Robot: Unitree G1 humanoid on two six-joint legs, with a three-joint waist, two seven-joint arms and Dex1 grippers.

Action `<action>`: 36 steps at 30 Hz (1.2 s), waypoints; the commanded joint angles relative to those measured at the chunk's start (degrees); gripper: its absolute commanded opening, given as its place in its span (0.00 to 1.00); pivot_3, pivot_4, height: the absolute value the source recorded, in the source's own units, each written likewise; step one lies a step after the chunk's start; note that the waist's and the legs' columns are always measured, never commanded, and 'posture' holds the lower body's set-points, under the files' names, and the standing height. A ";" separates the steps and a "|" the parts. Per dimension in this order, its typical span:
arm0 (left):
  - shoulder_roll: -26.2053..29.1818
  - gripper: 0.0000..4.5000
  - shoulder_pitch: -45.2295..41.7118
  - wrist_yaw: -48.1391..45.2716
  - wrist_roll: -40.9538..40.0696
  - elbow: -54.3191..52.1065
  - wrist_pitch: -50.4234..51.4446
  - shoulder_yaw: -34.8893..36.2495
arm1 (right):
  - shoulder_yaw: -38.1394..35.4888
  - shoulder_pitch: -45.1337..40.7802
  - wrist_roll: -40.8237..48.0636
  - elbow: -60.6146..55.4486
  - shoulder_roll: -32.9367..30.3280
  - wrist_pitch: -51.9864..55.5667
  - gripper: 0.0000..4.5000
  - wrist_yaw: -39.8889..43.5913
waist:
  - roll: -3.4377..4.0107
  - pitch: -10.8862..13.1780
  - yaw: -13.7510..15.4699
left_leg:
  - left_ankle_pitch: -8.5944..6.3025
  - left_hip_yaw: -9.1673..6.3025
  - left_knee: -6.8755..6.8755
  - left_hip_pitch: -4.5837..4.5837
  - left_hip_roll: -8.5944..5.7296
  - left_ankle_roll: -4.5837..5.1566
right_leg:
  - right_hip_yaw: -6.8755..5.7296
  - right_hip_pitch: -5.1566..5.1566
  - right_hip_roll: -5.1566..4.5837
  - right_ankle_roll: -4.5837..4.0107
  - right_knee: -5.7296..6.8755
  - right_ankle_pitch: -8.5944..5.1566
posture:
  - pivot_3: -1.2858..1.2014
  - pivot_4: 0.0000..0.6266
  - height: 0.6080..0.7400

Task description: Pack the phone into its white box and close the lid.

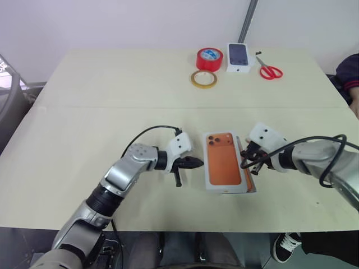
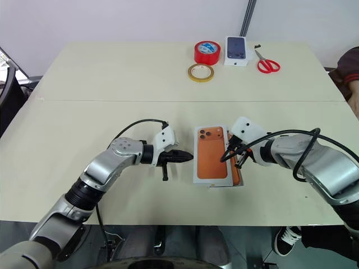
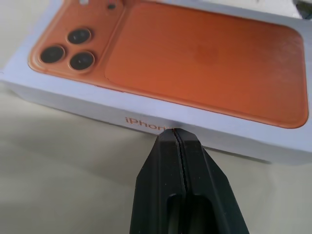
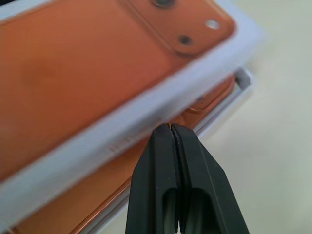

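Orange-printed white lid (image 1: pixel 223 163) askew over white box (image 4: pixel 229 100), copper-orange phone (image 4: pixel 204 100) inside, near table's front edge

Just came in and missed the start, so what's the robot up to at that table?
It is boxing a copper-orange smartphone. The phone lies in a shallow white tray, and a white lid printed with an orange phone picture sits askew over it, not yet seated. The shut left gripper is at the lid's left edge, and the shut right gripper is at its right edge, so the lid is probably being squared up.

matt white cardboard lid (image 3: pixel 146 109) with smooth orange print, matt cream tabletop (image 1: pixel 112 84), glossy red tape roll (image 1: pixel 209 59)
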 commanded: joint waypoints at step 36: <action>-5.39 0.00 -2.52 -1.74 1.45 -0.32 -1.20 -2.08 | -7.93 9.08 -8.86 -2.95 2.37 0.33 0.01 6.17 | 0.00 0.00 0.10 | 0.00 -0.01 0.06 0.00 0.00 0.00 | -0.01 0.03 0.01 0.00 0.02 0.00 | 0.52 0.24 0.97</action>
